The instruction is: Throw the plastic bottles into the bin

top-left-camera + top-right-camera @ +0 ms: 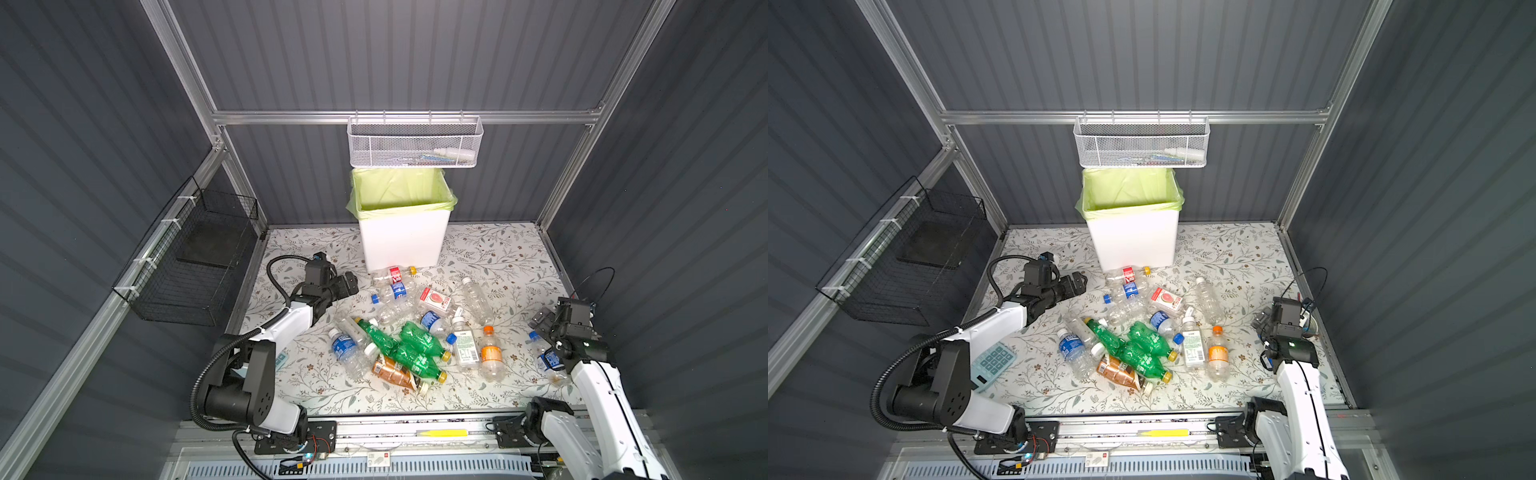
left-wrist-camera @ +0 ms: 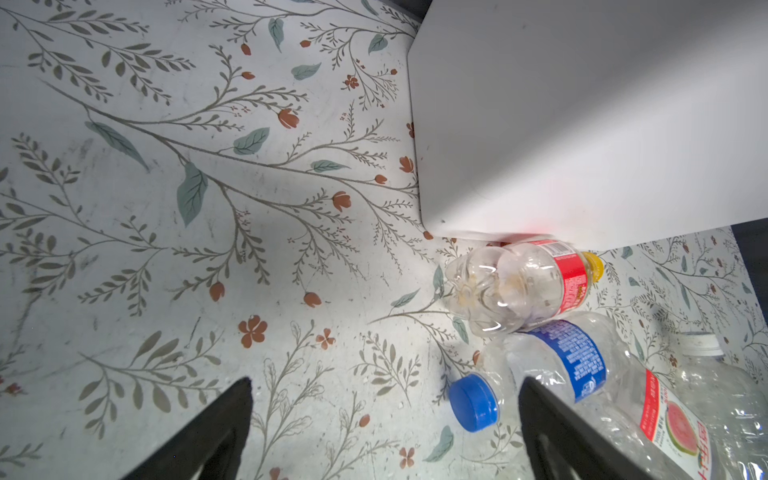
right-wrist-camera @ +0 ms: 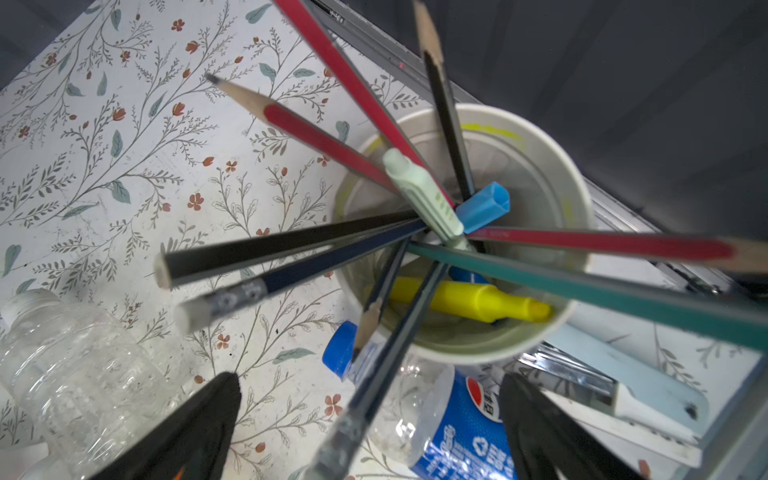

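Note:
The white bin (image 1: 403,241) (image 1: 1133,245) with its yellow-green liner stands at the back. Several plastic bottles (image 1: 415,349) (image 1: 1142,345) lie heaped in front of it, clear, green and amber. My left gripper (image 1: 351,282) (image 2: 384,415) hovers open left of the heap; a blue-capped bottle (image 2: 473,401) lies just inside one finger. A red-labelled bottle (image 2: 519,286) rests against the bin's base (image 2: 582,124). My right gripper (image 1: 540,322) (image 3: 370,415) is open at the right edge, over a blue-labelled bottle (image 3: 457,428) beside the cup.
A white cup of pens and pencils (image 3: 519,120) stands right in front of the right gripper, pencils fanning out. A pale blue-handled tool (image 3: 648,386) lies beside it. A white mesh basket (image 1: 415,143) hangs above the bin, a black wire basket (image 1: 195,257) on the left wall. A calculator (image 1: 992,361) lies under the left arm.

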Available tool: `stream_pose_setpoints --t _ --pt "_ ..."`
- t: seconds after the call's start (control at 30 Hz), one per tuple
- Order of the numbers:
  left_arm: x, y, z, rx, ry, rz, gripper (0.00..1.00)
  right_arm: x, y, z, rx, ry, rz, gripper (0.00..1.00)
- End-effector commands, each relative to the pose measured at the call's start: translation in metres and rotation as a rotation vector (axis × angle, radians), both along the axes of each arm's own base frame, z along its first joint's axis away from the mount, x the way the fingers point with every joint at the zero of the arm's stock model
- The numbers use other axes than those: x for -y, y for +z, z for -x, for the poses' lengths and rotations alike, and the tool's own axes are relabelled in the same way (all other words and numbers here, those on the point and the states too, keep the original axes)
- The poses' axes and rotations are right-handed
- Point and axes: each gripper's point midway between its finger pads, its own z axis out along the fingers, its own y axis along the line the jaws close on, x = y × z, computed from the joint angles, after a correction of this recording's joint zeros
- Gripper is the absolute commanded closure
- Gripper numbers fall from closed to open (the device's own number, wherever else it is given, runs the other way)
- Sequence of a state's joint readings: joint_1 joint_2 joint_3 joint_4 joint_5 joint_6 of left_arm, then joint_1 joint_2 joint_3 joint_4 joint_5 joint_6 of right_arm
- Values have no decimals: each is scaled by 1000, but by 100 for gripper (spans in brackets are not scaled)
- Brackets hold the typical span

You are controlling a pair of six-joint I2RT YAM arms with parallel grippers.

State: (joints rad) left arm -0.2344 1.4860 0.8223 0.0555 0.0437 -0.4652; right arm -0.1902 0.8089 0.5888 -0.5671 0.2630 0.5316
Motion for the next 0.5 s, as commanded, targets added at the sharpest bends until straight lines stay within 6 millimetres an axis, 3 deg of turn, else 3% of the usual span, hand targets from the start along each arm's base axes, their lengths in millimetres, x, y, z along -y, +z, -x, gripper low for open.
stream_pose_setpoints --t 0.0,0.47 --pt "0 -2 2 -1 0 15 0 -3 -2 -9 22 50 -7 1" --pt "-2 -1 4 3 9 11 0 2 -13 -39 55 109 -58 1"
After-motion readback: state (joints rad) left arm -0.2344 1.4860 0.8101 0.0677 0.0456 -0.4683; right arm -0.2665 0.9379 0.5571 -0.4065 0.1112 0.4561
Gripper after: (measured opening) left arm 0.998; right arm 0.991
